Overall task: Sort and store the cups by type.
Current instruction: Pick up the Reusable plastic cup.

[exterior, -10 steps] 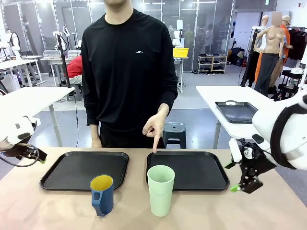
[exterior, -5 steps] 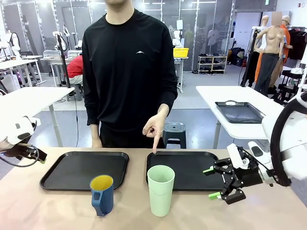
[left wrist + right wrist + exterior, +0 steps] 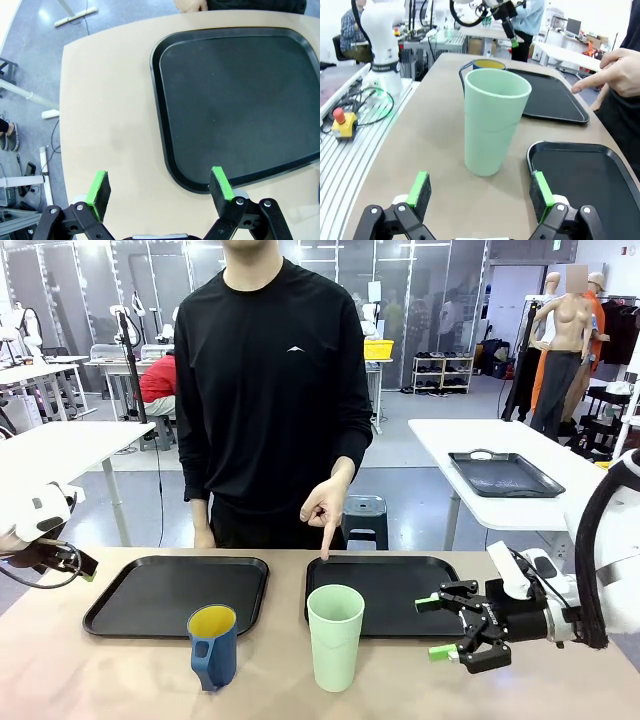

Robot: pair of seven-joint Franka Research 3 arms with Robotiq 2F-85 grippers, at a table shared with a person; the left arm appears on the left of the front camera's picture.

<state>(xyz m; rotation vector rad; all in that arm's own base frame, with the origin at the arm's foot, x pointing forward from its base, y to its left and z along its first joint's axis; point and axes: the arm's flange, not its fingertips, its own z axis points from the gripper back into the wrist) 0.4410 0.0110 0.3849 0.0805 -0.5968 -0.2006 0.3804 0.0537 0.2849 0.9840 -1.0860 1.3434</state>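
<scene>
A tall pale green tumbler [image 3: 334, 636] stands upright at the table's front, just before the right black tray [image 3: 440, 590]. In the right wrist view the tumbler [image 3: 494, 120] is straight ahead of my right gripper [image 3: 479, 190]. A dark blue mug [image 3: 213, 644] with a yellow inside and a handle stands left of it, partly hidden behind the tumbler as a blue mug [image 3: 482, 65]. My right gripper [image 3: 436, 628] is open, level with the tumbler and a short way to its right. My left gripper [image 3: 159, 185] is open above bare table beside the left tray [image 3: 235, 95].
The person stands at the far side, a hand [image 3: 323, 508] pointing a finger down at the right tray's far left corner. The left tray [image 3: 180, 592] lies behind the mug. My left arm [image 3: 40, 530] hangs over the table's left edge.
My right gripper has swung from pointing down at the table's right end to pointing sideways, moving left and lower toward the tumbler. The left arm and the cups have stayed still.
</scene>
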